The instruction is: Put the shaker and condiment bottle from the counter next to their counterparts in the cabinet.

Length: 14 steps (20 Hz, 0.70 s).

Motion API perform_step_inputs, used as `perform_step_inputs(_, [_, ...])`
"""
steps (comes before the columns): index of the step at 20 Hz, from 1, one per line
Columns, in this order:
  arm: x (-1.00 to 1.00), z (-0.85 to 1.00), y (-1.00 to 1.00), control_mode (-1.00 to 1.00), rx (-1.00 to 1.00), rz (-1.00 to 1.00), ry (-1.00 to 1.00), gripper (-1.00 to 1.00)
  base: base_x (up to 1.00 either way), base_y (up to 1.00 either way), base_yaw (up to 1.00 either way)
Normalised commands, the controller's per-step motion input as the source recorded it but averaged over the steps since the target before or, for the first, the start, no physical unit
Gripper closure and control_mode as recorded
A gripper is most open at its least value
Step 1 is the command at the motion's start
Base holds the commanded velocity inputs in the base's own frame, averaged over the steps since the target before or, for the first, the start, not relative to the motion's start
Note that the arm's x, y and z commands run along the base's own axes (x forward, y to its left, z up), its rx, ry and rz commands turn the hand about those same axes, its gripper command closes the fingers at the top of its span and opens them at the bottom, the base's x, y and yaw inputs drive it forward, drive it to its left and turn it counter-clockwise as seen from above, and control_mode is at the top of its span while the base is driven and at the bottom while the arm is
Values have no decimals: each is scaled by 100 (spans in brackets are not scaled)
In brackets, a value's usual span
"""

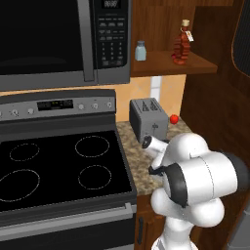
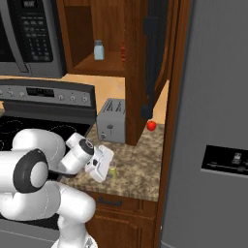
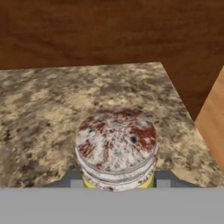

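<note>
Forward of the toaster (image 2: 111, 127) on the tabletop (image 2: 140, 164): shaker (image 3: 116, 146), upright, claw (image 3: 116, 180) pinching its sides, presumably for lifting to the cabinet (image 1: 171, 66).

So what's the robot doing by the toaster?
The robot's white arm is reaching down to the counter in front of the toaster. Its gripper sits around a little yellow-green shaker, one finger on each side of it, as if grabbing it. The shaker looks to be standing on the counter, not lifted. Up in the cabinet, the condiment bottle already stands on the shelf not far from a pale blue shaker.
</note>
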Motion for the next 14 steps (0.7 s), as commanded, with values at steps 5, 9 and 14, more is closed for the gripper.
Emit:
perform_step_inputs(5, [-37,7,-34,-100,10,22,-17,100,0,0,0])
perform_step_inputs(9, [-55,47,-9,-100,6,23,-18,100,0,0,0])
perform_step_inputs(14, [-45,39,-8,-100,0,25,-18,100,0,0,0])
